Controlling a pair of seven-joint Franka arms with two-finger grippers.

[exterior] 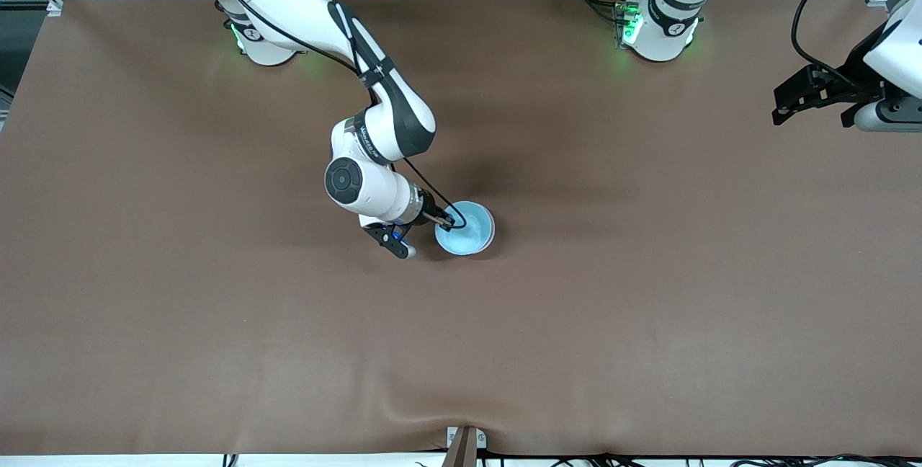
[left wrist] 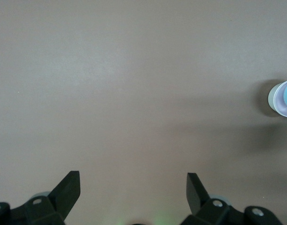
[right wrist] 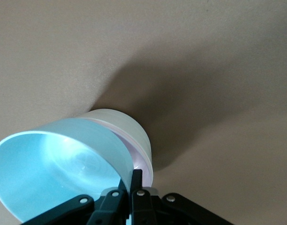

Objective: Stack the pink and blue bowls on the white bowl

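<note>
My right gripper [exterior: 454, 223] is shut on the rim of the light blue bowl [exterior: 467, 233] in the middle of the table. In the right wrist view the gripper [right wrist: 134, 177] pinches the blue bowl's [right wrist: 54, 168] wall. The blue bowl sits tilted inside the pink bowl [right wrist: 139, 157]. The pink bowl is nested in the white bowl [right wrist: 127, 123], which stands on the table. My left gripper [exterior: 812, 118] is open and empty, and waits over the left arm's end of the table. It [left wrist: 133, 182] sees the stack of bowls [left wrist: 283, 97] far off.
The brown table mat [exterior: 648, 294] is bare around the stack. A metal bracket [exterior: 464, 442] sits at the table edge nearest the front camera. The arm bases [exterior: 659, 27] stand along the edge farthest from that camera.
</note>
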